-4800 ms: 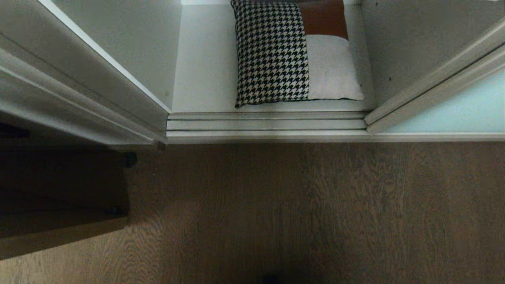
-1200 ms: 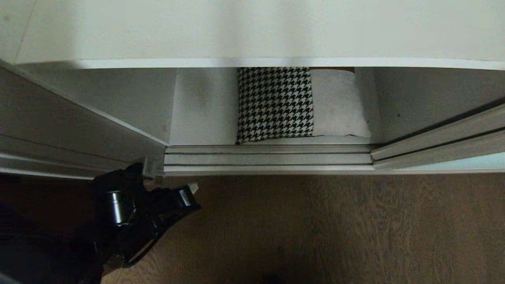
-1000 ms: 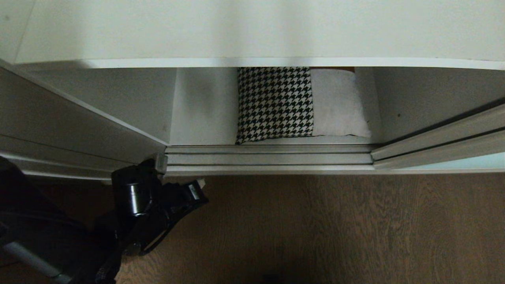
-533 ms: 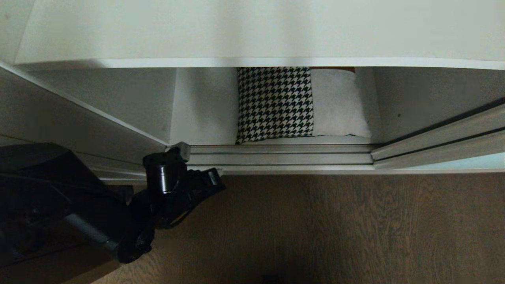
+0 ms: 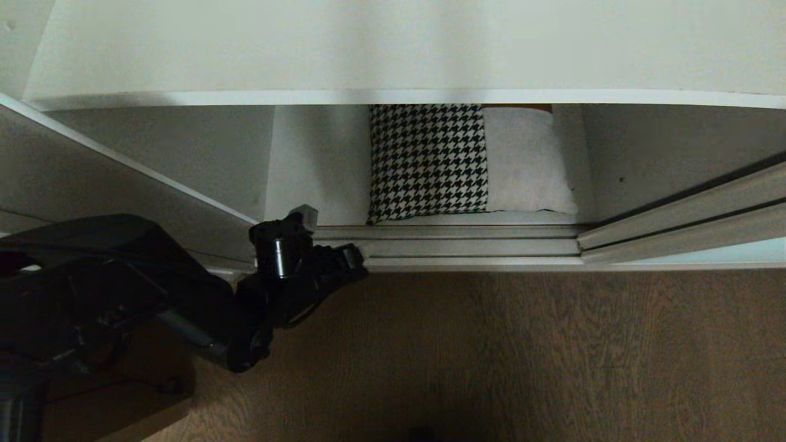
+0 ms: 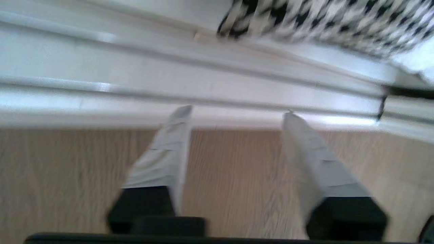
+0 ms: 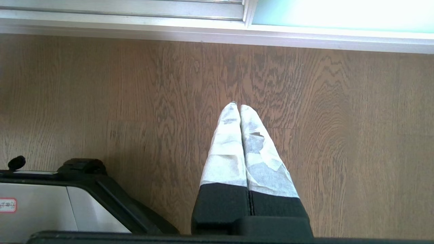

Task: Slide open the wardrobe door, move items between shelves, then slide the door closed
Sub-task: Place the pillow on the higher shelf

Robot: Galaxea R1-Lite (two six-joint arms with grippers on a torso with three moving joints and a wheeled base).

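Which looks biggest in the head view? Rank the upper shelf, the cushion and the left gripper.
1. Upper shelf, spanning the whole picture.
2. Cushion, only partly showing under that shelf.
3. Left gripper, open, above the track.
The gripper sits nearer the camera, so its true size is unsure.

right gripper (image 7: 240,106) fingers together, above wooden floor (image 7: 339,135)

left gripper (image 6: 235,110) | fingers spread apart, holding nothing, arm reaching forward low || right gripper (image 7: 237,105) | fingers pressed together, pointing forward
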